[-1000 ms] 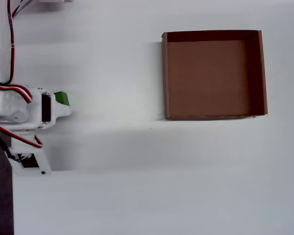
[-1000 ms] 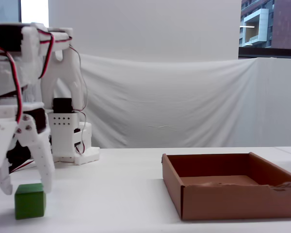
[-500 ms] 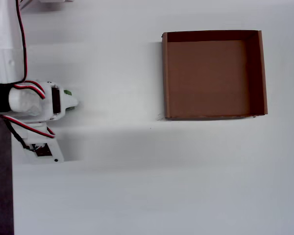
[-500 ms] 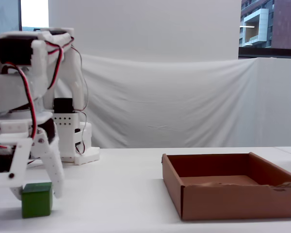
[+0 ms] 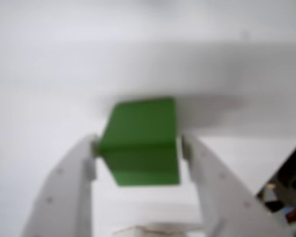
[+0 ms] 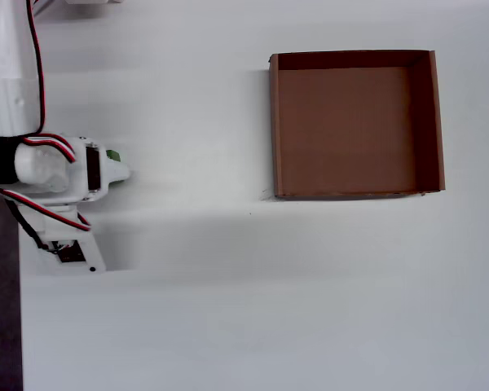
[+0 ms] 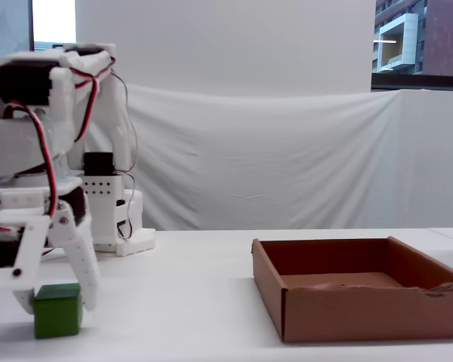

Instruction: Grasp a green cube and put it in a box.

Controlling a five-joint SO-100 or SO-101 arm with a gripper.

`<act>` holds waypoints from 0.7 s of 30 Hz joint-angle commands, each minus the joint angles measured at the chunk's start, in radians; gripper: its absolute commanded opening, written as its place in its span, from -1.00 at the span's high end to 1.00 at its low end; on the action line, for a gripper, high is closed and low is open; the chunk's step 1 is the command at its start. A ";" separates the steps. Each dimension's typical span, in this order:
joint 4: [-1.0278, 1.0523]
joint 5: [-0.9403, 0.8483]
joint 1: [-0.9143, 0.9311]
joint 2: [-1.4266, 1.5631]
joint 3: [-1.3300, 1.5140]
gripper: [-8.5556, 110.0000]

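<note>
Your gripper [image 7: 55, 298] has both white fingers pressed against the sides of the green cube [image 7: 57, 310], which rests on the white table [image 7: 181, 302]. In the wrist view the cube [image 5: 140, 140] sits squarely between the two fingers [image 5: 71, 182], each fingertip touching a side face, so the jaws are clamped onto it. The picture is soft, but no gap shows on either side.

Take the box [image 7: 359, 294] as your landmark. In the fixed view the cube lies well to the left of the box, with bare table between them. From overhead the cube [image 6: 112, 155] shows only as a small green sliver peeking out from under the white arm [image 6: 57, 171], again far to the left of the box [image 6: 438, 122], roughly level with the box's lower half.

The box is a shallow brown cardboard tray; its floor is bare in both the overhead and fixed views.

The table surface is plain matte white, with a soft grey shadow band running across it just below the box in the overhead view. A dark strip [image 6: 0, 326] borders the table far left of the box. Behind the box in the fixed view hangs a draped white cloth [image 7: 287, 158] below a white wall, and above the box's right end a window [image 7: 421, 38] shows brick buildings.
</note>
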 commanded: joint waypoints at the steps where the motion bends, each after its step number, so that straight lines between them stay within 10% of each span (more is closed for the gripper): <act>1: -0.014 -0.014 -0.011 0.081 0.005 0.49; 21: -0.029 -0.014 -0.009 0.101 0.023 0.51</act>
